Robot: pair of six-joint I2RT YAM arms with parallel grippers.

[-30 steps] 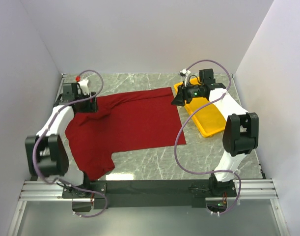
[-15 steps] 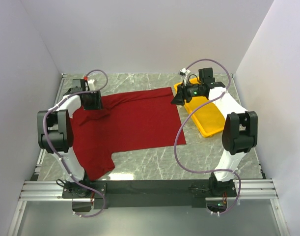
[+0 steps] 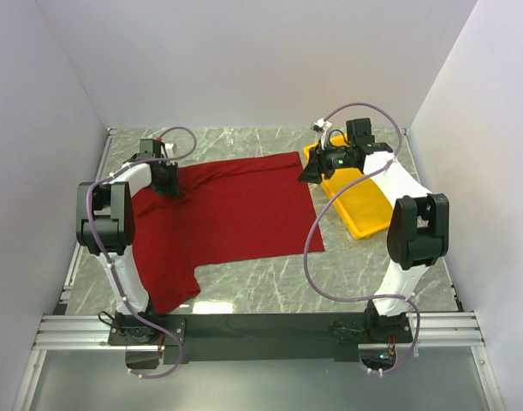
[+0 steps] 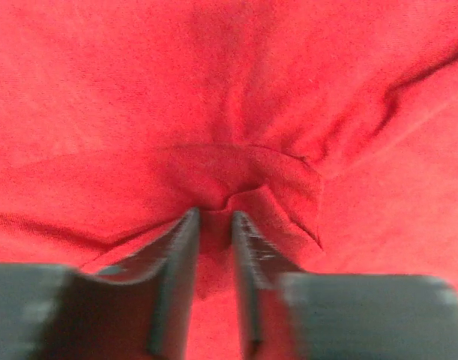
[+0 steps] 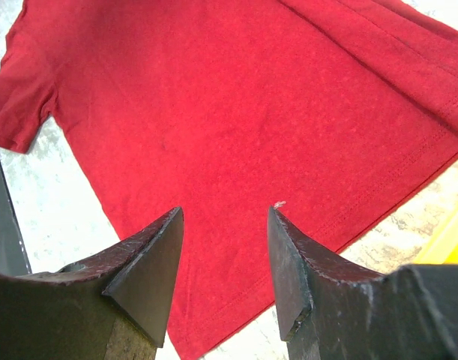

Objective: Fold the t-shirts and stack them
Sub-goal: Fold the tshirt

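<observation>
At the far left, the left gripper (image 3: 165,177) is resting on the dark red t-shirt (image 3: 231,214) close to its far left edge. In the wrist view its narrow jaws are pinching a raised pucker of the red cloth between the fingers (image 4: 176,270). The t-shirt is lying spread out on the marble table (image 3: 270,287), with one sleeve reaching toward the near left corner and the stitched hem running down its right side. Over the shirt's far right corner the right gripper (image 3: 310,174) is hovering with its jaws standing well apart and gripping nothing, flat red cloth showing between its fingertips (image 5: 150,255). Furthest right, the yellow tray (image 3: 364,205) is sitting at an angle on the table, just beside that corner of the shirt.
</observation>
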